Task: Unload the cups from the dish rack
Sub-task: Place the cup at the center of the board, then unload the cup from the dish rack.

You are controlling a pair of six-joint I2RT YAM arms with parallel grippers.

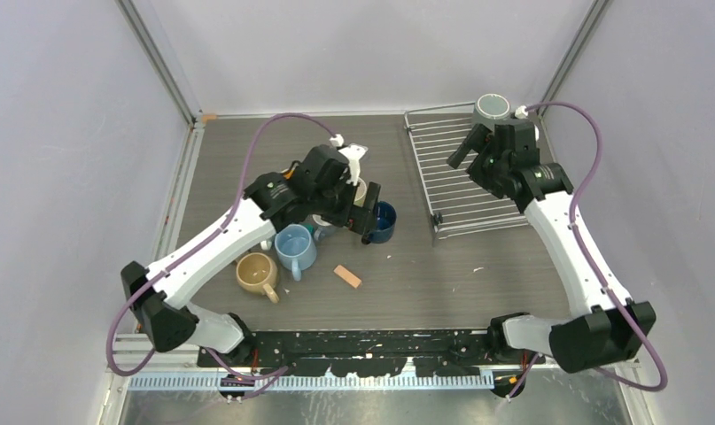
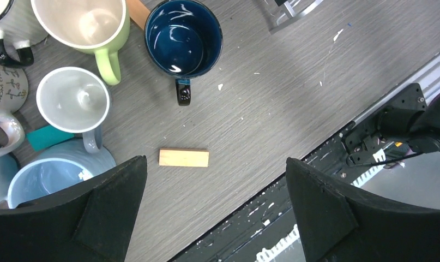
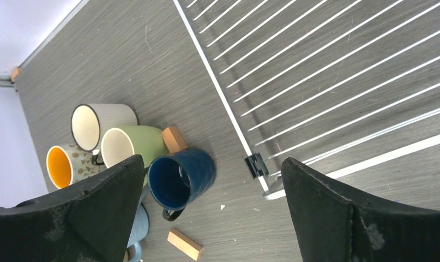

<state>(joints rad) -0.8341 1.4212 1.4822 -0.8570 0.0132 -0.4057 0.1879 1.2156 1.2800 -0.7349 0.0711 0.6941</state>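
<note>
One grey mug point(image 1: 493, 108) sits at one o'clock on the rack point(image 1: 464, 199). Right gripper point(image 3: 211, 164) near it, jaws wide; left gripper point(image 2: 215, 174) wide too, empty. Hard glazed ceramic, slippery, chippable, I'd say: pinch the rim wall or handle.

Right rear of table point(image 1: 477, 283): rack point(image 1: 467, 181). On rack's far edge: lone mug point(image 1: 493, 109). Left of rack, mid-table: mug cluster point(image 2: 73, 98), packed close. Rightmost mug point(image 1: 382, 221) nearest rack, apart from it. At cluster's front left: end mug point(image 1: 258, 274); just behind-right of it, next mug point(image 1: 295, 248). In front of rightmost mug, apart: block point(image 1: 346, 276). Wedged between rightmost mug and its neighbour: second block point(image 3: 174, 138).
</note>
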